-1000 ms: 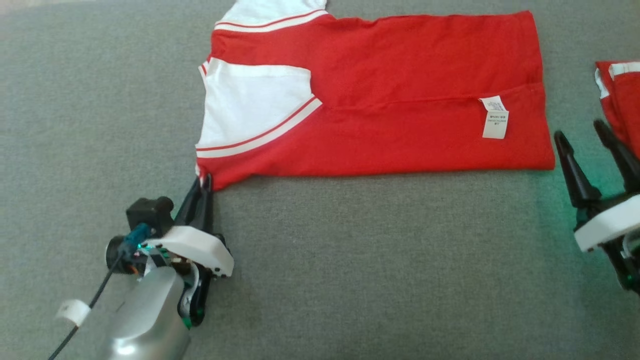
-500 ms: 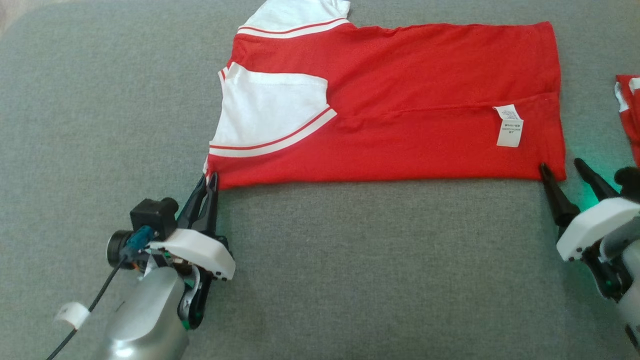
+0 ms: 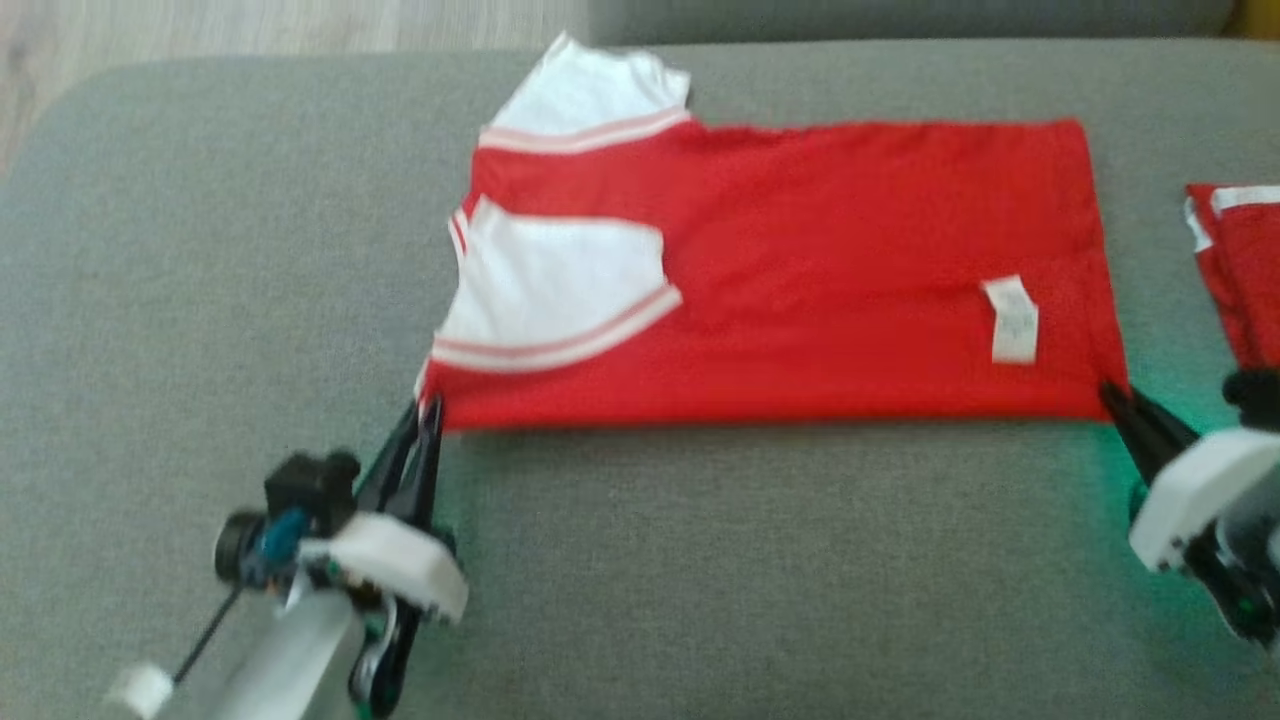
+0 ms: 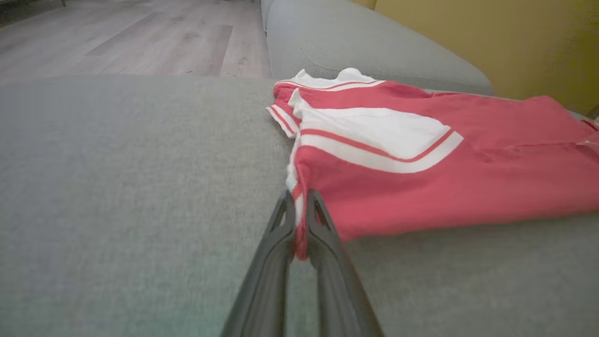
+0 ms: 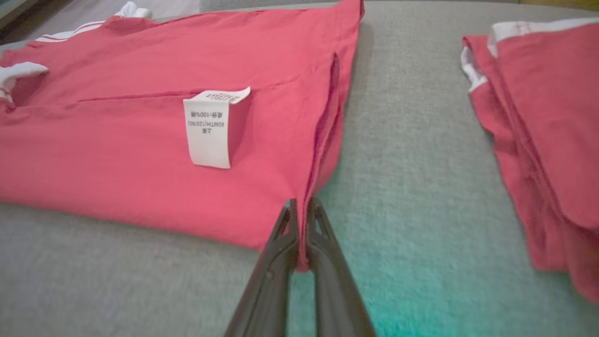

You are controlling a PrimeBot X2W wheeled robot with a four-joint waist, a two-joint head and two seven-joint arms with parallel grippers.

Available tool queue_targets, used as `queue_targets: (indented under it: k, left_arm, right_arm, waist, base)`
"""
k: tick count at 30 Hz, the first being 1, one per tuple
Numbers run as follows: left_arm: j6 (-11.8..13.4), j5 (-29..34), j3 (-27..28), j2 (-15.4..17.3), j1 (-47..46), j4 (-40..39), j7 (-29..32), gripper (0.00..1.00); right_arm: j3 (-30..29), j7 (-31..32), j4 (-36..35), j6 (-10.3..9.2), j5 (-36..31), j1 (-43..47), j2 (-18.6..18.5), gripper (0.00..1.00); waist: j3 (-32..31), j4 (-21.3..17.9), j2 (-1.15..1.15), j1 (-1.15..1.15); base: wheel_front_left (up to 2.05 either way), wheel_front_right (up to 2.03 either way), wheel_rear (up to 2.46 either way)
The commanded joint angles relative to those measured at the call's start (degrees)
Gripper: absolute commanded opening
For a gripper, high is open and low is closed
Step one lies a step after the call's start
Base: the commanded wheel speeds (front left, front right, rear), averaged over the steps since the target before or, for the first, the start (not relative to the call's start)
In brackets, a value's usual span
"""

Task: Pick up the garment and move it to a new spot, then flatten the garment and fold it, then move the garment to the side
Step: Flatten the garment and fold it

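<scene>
The garment (image 3: 800, 270) is a red shirt with white sleeves and white-and-red stripes, lying folded lengthwise on a grey cushion (image 3: 700, 560). A white care label (image 3: 1012, 320) shows near its right end. My left gripper (image 3: 425, 408) is shut on the near left corner of the garment (image 4: 421, 178), red cloth pinched between the fingers (image 4: 323, 234). My right gripper (image 3: 1112, 392) is shut on the near right corner of the garment (image 5: 140, 140), cloth caught between its fingers (image 5: 285, 234).
A second red and white garment (image 3: 1240, 260) lies folded at the right edge of the cushion, close to my right gripper (image 5: 302, 210). Wooden floor (image 4: 117, 37) lies beyond the cushion's far left, with a yellow wall (image 4: 491, 37) behind.
The camera view has shifted up and blurred. My right gripper moved left to the garment's near right corner and shut on it. The left gripper kept its hold on the left corner.
</scene>
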Motion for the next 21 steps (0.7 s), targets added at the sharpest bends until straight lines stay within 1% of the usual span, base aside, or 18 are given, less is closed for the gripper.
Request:
queue_targets:
  k: [1,6,7,8,10,14,19,20,21]
  left_arm:
    - [0.88,0.24,1.71,2.62,1.14,-1.91,-0.26,0.00]
    - [2.71,-0.54,1.48,4.75,8.48,-7.99,1.01,0.00]
    - [2.93,-0.92,1.37,5.07,10.05,-9.33,1.57,0.00]
    - [3.66,-1.53,1.26,5.76,13.00,-11.83,2.56,0.00]
    - [4.65,-1.98,0.96,6.19,15.76,-14.66,3.74,0.00]
    - [6.09,-2.74,0.54,7.12,19.87,-19.15,5.63,0.00]
    - [6.99,-3.25,0.05,7.74,21.94,-21.97,7.37,0.00]
    - [7.01,-3.34,-0.13,7.76,22.03,-22.17,7.77,0.00]
    - [6.93,-3.38,-0.38,7.78,22.01,-22.26,8.23,0.02]
  right_arm:
    - [0.39,-0.11,-1.49,0.19,0.73,2.01,-3.12,0.00]
    - [-0.14,-0.32,-5.23,0.19,3.16,8.21,-7.17,0.00]
    - [-0.39,-0.53,-6.03,0.19,3.59,9.77,-7.76,0.00]
    - [-0.89,-1.02,-7.61,0.19,4.36,12.89,-8.65,0.00]
    - [-1.57,-1.05,-8.98,0.19,4.91,15.76,-9.31,0.00]
    - [-3.72,-1.00,-11.48,0.19,5.03,20.50,-9.67,0.00]
    - [-6.63,-0.59,-13.14,0.19,3.19,23.48,-8.21,0.00]
    - [-7.15,-0.43,-13.31,0.19,2.75,23.75,-7.82,0.06]
    - [-7.59,-0.34,-13.57,0.19,2.24,23.94,-7.47,0.28]
  waist:
    - [-1.21,-0.49,0.00,0.00]
    - [-3.89,-0.86,0.00,0.00]
    - [-4.32,-0.91,0.00,0.00]
    - [-5.14,-1.09,0.00,0.00]
    - [-5.68,-1.24,0.00,0.00]
    - [-6.14,-1.47,0.00,0.00]
    - [-6.16,-1.78,0.00,0.00]
    - [-6.13,-1.81,0.00,0.00]
    - [-6.05,-1.84,0.00,0.00]
  base:
    - [0.00,0.00,0.00]
    - [0.00,0.00,0.00]
    - [0.00,0.00,0.00]
    - [0.00,0.00,0.00]
    - [0.00,0.00,0.00]
    - [0.00,0.00,0.00]
    - [0.00,0.00,0.00]
    - [0.00,0.00,0.00]
    - [0.00,0.00,0.00]
